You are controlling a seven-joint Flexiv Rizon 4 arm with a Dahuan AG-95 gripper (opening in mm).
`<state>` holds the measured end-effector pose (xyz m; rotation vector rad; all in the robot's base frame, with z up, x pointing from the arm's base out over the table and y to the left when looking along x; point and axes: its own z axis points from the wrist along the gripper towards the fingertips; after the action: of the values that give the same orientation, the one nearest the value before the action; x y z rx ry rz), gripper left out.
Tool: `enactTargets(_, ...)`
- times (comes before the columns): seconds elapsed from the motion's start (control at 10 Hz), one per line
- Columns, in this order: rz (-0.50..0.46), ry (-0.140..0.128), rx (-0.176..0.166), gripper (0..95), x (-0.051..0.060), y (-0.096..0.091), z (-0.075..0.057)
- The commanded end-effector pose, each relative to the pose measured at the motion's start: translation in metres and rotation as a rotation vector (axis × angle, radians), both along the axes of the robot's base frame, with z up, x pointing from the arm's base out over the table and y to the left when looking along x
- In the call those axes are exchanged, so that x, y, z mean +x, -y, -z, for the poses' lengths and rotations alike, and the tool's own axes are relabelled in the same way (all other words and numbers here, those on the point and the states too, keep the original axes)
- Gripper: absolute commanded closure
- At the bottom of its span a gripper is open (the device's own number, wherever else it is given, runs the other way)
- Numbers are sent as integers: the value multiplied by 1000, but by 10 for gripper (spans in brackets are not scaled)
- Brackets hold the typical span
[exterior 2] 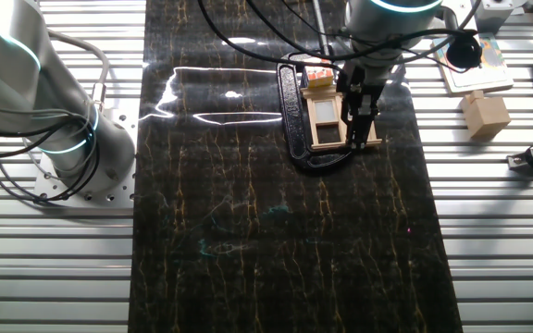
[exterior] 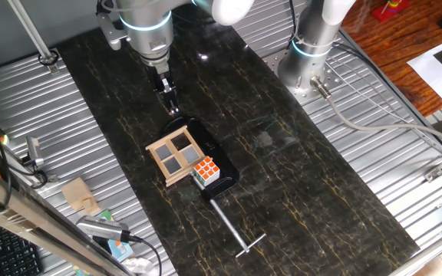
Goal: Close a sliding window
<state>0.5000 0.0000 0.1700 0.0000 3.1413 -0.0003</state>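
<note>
The sliding window (exterior: 177, 156) stands on a black clamp (exterior: 222, 178) mid-tabletop (exterior: 313, 207), a puzzle cube (exterior: 205, 172) touching it. The gripper (exterior: 170, 102) hangs just beside the frame; whether its jaws are apart cannot be told.

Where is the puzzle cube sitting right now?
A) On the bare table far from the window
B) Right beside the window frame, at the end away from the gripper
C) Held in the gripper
B: the puzzle cube sits against the sliding window on the black clamp, on the side away from the gripper.
</note>
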Motion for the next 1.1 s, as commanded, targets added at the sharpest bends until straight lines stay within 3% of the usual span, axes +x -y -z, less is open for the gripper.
enactTargets(0.1, -117, 7, 76, 950, 0, 0, 0)
enactTargets(1.1, -111, 1, 62, 950, 0, 0, 0)
